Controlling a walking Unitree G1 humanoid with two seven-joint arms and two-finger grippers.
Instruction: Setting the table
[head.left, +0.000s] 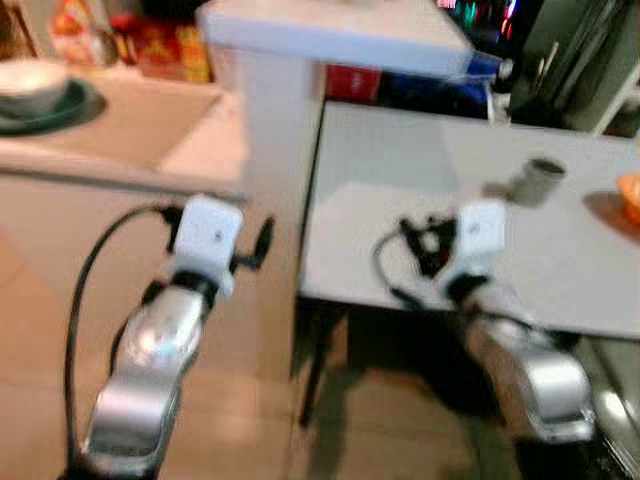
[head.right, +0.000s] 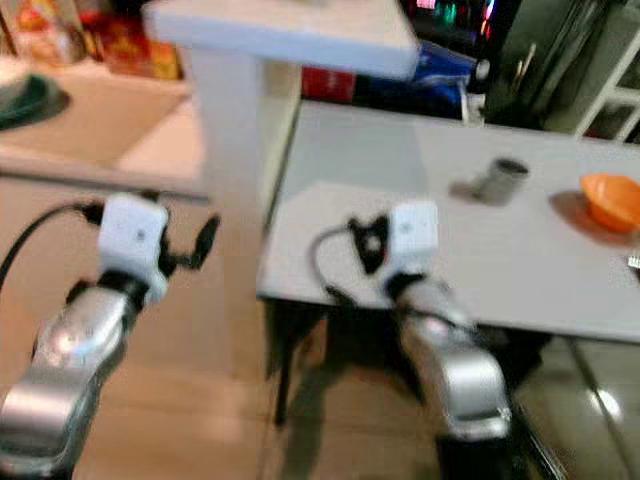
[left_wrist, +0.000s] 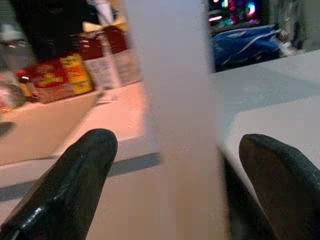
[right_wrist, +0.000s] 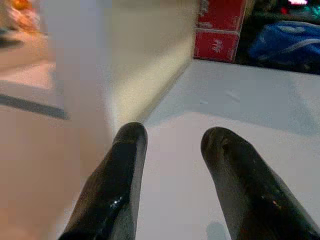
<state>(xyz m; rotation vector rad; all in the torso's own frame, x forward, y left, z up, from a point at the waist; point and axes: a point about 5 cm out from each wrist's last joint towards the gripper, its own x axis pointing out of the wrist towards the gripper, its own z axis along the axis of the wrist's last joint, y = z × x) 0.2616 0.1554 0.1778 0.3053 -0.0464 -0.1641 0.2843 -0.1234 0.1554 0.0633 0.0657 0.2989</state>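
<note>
A white table (head.left: 560, 270) stands ahead on the right. On it stand a grey cup (head.left: 537, 180) and an orange bowl (head.right: 612, 200) near the far right edge. A pale bowl on a dark plate (head.left: 35, 95) sits on the beige counter (head.left: 130, 130) at the far left. My left gripper (head.left: 257, 243) hangs open in front of the white pillar (left_wrist: 170, 100), nothing between its fingers (left_wrist: 75, 180). Over the table's near left corner, my right gripper (head.left: 425, 240) is open and empty, its fingers (right_wrist: 115, 180) above the bare tabletop.
The white pillar (head.left: 275, 140) carries a white shelf top (head.left: 330, 35) between counter and table. Red boxes (right_wrist: 220, 30) and a blue bag (right_wrist: 287, 42) lie behind the table. Snack packets (left_wrist: 55, 80) stand on the counter's far side. Tiled floor (head.left: 250, 420) lies below.
</note>
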